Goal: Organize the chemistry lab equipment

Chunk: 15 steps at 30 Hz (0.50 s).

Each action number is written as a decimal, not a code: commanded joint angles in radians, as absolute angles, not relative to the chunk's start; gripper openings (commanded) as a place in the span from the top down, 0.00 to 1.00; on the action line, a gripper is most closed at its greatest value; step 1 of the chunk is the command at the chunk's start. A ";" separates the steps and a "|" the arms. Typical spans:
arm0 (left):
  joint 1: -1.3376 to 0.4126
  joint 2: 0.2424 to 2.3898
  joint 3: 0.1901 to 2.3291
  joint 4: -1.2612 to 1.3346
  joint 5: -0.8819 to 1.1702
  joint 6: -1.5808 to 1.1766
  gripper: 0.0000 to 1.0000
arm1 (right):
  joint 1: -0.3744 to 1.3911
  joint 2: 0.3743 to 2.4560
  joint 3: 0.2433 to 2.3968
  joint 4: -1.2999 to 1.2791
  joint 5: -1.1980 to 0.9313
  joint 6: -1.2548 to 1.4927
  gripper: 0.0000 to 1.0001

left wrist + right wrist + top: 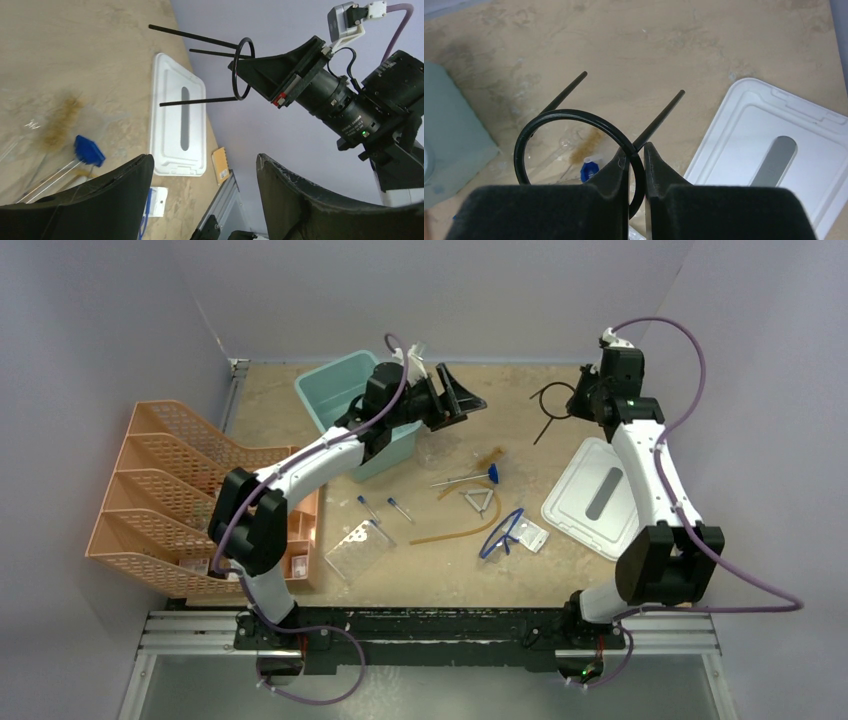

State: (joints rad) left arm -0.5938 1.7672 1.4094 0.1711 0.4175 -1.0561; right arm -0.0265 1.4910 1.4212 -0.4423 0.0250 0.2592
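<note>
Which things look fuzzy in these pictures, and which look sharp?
Left wrist view: the bristle brush is a soft brown smudge, but the black wire ring stand looks crisp. Right wrist view: the ring stand is sharp up close, the brush behind it blurry. Top view: light is even, shadows are faint, and the white lid is the brightest patch.

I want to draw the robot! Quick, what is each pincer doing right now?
Left pincer: open, holding nothing.
Right pincer: closed on the black wire ring stand.

Glasses (503,531) left of lid (575,510)
</note>
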 commanded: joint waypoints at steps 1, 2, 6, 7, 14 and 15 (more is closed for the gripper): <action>-0.632 1.796 1.577 0.213 0.401 -1.026 0.29 | -0.016 1.419 1.458 -0.433 -0.095 0.190 1.00; -0.649 1.799 1.614 0.149 0.354 -0.970 0.29 | -0.009 1.406 1.458 -0.440 -0.093 0.169 1.00; -0.726 1.833 1.776 -0.142 0.174 -0.735 0.30 | 0.081 1.385 1.480 -0.480 -0.027 0.121 1.00; -0.740 1.844 1.807 -0.185 0.137 -0.695 0.30 | 0.099 1.390 1.495 -0.500 -0.022 0.117 1.00; -0.806 1.884 1.926 -0.362 -0.052 -0.524 0.33 | 0.171 1.418 1.586 -0.562 -0.068 0.139 1.00; -0.810 1.883 1.928 -0.381 -0.076 -0.519 0.34 | 0.181 1.423 1.598 -0.566 -0.071 0.145 1.00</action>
